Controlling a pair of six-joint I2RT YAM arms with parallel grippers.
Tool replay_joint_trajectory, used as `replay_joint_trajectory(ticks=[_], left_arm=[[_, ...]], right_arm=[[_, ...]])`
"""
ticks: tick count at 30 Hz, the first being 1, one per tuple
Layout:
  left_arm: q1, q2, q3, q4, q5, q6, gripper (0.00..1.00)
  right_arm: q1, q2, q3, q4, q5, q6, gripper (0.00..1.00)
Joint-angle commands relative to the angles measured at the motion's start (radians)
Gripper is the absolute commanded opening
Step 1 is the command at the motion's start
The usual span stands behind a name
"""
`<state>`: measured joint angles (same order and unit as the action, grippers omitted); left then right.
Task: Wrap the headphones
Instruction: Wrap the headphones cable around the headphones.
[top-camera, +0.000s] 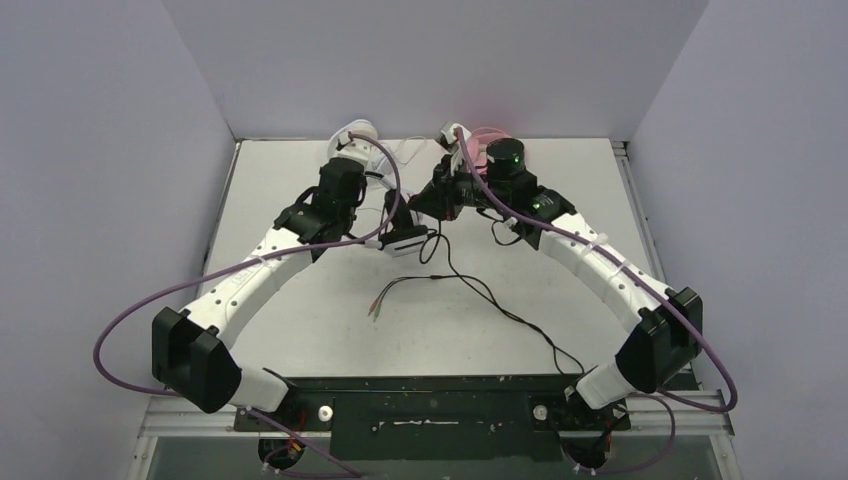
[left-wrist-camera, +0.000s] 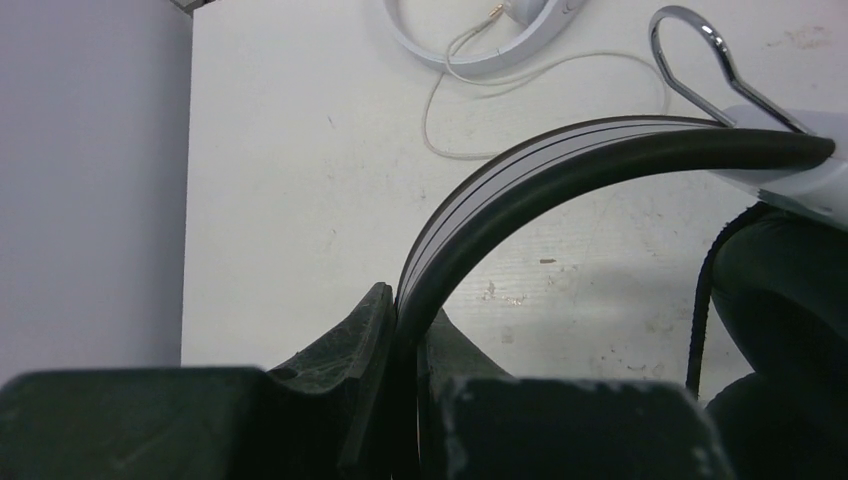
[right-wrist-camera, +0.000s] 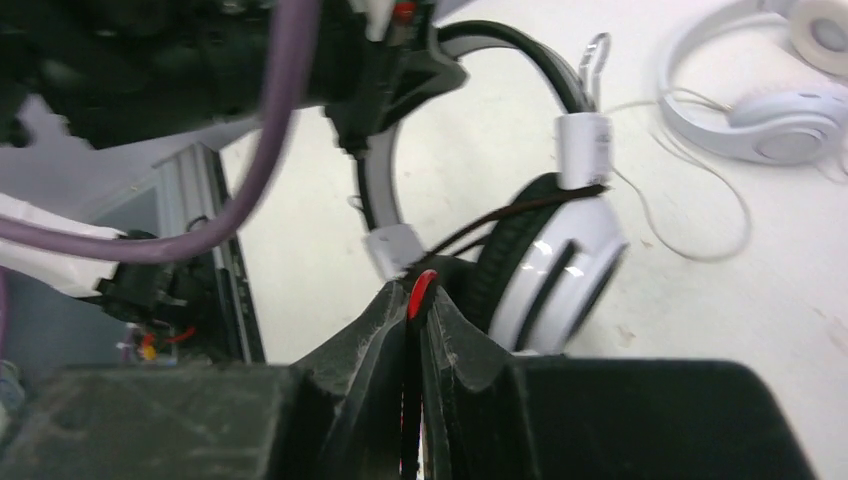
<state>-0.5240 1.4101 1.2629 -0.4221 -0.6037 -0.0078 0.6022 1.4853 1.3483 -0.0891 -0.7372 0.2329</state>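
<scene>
Left fingers (left-wrist-camera: 345, 345) clamp the black-and-white headset (left-wrist-camera: 560, 165) by its headband.

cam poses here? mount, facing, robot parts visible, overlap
Top external: above and behind the bases, looking down on the table; both arms show.
Left wrist: on the left arm, looking along the left jaws, shut on the headband of the black-and-white headset.
Right wrist: on the right arm, looking past the right jaws, shut on the thin cable, toward the left arm.
Shared: both wrist views show that headset and the white headset.
</scene>
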Motion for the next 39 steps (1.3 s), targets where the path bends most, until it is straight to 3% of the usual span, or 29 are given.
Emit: replay_joint_trajectory(ticks=[1, 5, 12, 16, 19, 26, 31, 39], left_arm=[[-0.019, -0.036, 0.052, -0.038, 0.102, 0.076, 0.00], [-0.052, -0.026, 0.074, -0.124, 0.151, 0.104, 0.00], [-0.064, -0.033, 0.106, -0.223, 0.322, 0.063, 0.00], [-0.063, -0.034, 0.131, -0.278, 0.409, 0.043, 0.00], [-0.060, -0.029, 0.149, -0.308, 0.465, 0.015, 0.00], [-0.051, -0.033, 0.251, -0.374, 0.595, -0.120, 0.00], [-0.042, -0.073, 0.312, -0.368, 0.681, -0.222, 0.00], [-0.004, -0.078, 0.396, -0.359, 0.912, -0.379, 0.00]], right_arm=[[-0.048, 0.090, 0.166, -0.366, 0.042, -0.272, 0.09], [-0.054, 0.143, 0.269, -0.483, 0.129, -0.353, 0.10], [-0.056, 0.170, 0.273, -0.495, 0.248, -0.405, 0.13], [-0.059, 0.150, 0.217, -0.431, 0.260, -0.407, 0.26], [-0.068, 0.118, 0.138, -0.355, 0.258, -0.392, 0.33], [-0.103, 0.055, -0.048, -0.160, 0.172, -0.349, 0.36], [-0.143, -0.023, -0.243, 0.133, 0.069, -0.250, 0.49], [-0.172, -0.077, -0.432, 0.484, 0.040, -0.083, 0.57]])
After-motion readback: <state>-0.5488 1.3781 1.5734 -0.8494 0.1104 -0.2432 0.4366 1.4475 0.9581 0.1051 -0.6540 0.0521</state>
